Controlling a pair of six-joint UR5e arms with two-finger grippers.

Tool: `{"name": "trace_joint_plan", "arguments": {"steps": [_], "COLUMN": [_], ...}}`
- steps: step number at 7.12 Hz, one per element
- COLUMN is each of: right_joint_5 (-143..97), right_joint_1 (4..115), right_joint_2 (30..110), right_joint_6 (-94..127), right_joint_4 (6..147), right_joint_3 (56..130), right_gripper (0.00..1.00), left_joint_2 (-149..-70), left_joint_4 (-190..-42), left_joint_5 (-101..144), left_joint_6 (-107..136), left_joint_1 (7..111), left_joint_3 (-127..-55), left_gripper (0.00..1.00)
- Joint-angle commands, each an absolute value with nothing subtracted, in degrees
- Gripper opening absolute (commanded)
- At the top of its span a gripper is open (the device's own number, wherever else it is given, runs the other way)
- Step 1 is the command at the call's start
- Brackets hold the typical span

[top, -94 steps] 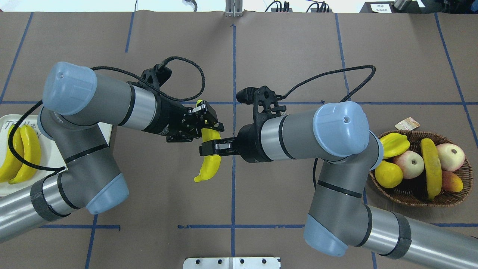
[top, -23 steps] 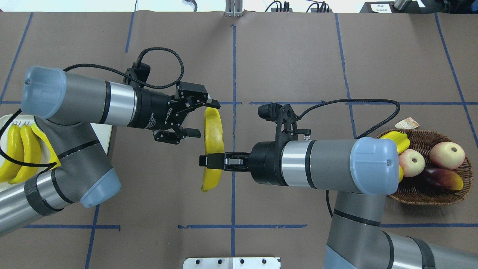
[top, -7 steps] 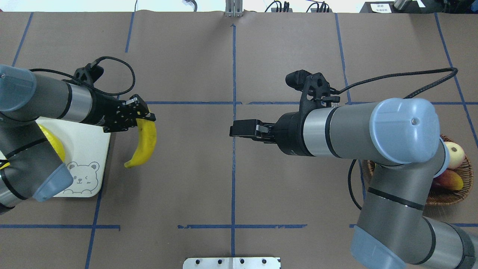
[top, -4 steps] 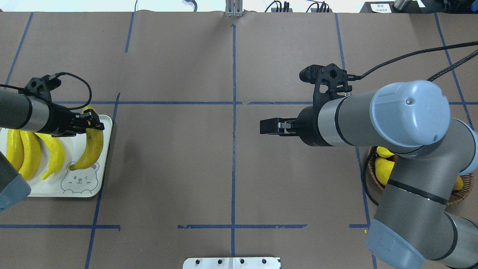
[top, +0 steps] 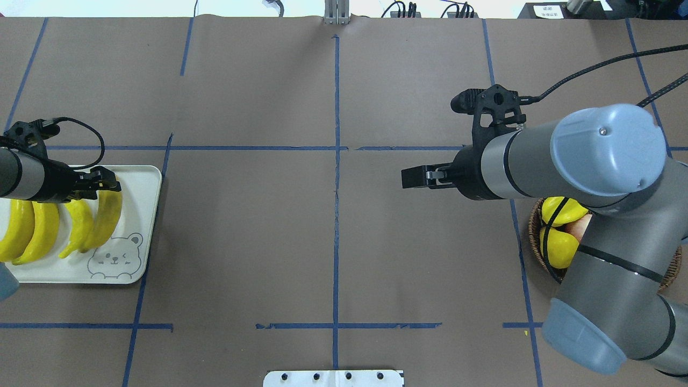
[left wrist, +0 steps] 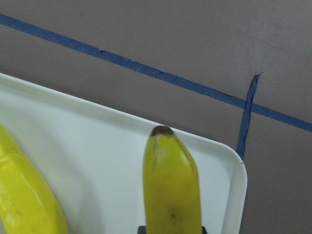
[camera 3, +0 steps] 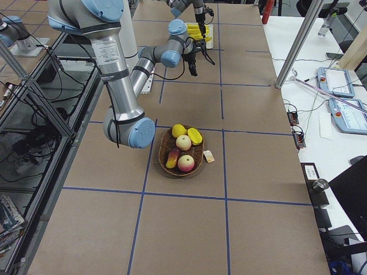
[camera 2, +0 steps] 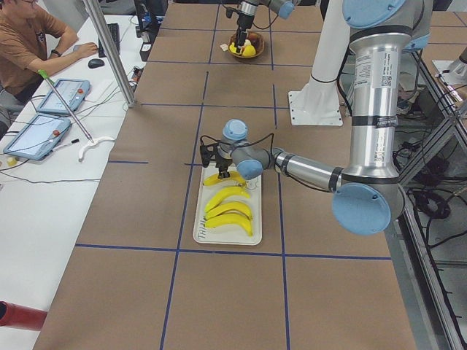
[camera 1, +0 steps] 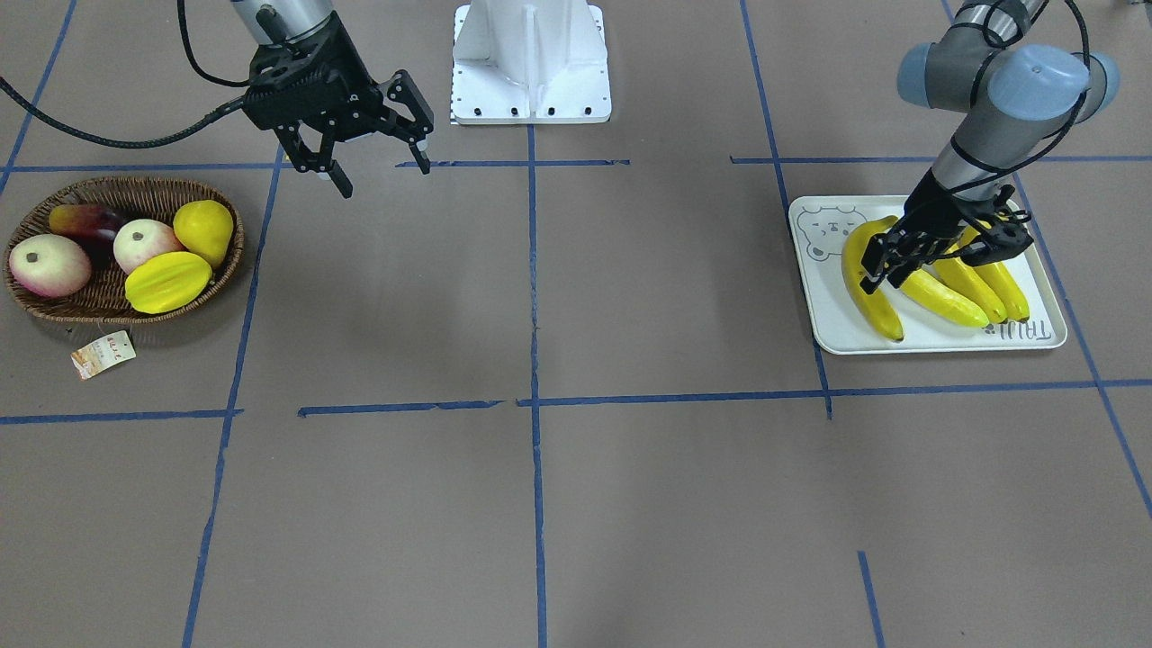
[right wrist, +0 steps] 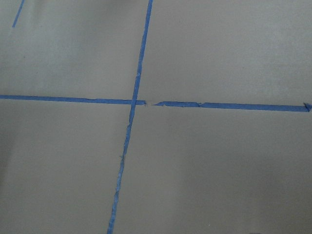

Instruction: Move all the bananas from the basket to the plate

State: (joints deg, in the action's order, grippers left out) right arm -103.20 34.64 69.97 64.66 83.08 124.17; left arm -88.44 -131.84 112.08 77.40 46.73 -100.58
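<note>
Exterior front-facing view. The step in hand is judged to be setting down the last banana. At the right of the frame the left gripper point(camera 1: 877, 270) is pinched on the fourth banana point(camera 1: 877, 310), the leftmost of the row, low over the plate point(camera 1: 936, 346). The three other bananas point(camera 1: 949, 304) lie on the plate just beside it. At upper left the right gripper point(camera 1: 382, 166) hangs with its fingers spread and empty, near the basket point(camera 1: 27, 297). The basket holds round fruit and a starfruit point(camera 1: 166, 281) (no banana shows in it).

Overhead exterior view. At the left edge the left gripper point(top: 107, 185) grips the fourth banana point(top: 105, 217) at its upper end. The banana's body runs down the frame from the fingertips, close against its neighbour and above the bear print. The basket point(top: 532, 236), at right, is largely hidden by the right arm.

Left wrist-mounted view. The fourth banana point(left wrist: 170, 185) fills the lower middle, its dark tip pointing toward the plate point(left wrist: 97, 146) rim. Whether it rests on the plate cannot be told.

The next move calls for parting the fingers, then a straight lift that leaves the neighbouring bananas undisturbed.
</note>
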Motion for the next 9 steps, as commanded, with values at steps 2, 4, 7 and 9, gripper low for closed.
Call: {"name": "trace_joint_plan", "arguments": {"steps": [2,4,7,9], "right_joint_5": [-112.2,-117.0,-125.8,-133.6], "right_joint_1": [43.7,52.9,69.5,80.0], "right_joint_2": [75.4,81.5,82.4,81.9], "right_joint_6": [56.4,41.0,11.3,-0.7], "right_joint_4": [83.2,83.8,86.7,86.7], "right_joint_3": [123.2,119.7,107.1,97.5], "right_gripper": [1.0,1.0,1.0,1.0], "left_joint_2": [-88.0,-86.6,-84.6,-85.5], "left_joint_4": [-131.7,-128.4,-111.5,-93.3], "left_joint_5": [115.8,122.5,123.7,125.1], "left_joint_6": [77.3,65.9,29.5,3.3], "left_joint_1": [47.1,55.6,69.6,83.7], "left_joint_3": [-104.0,-105.9,-105.2,-104.6], "left_gripper": [1.0,1.0,1.0,1.0]}}
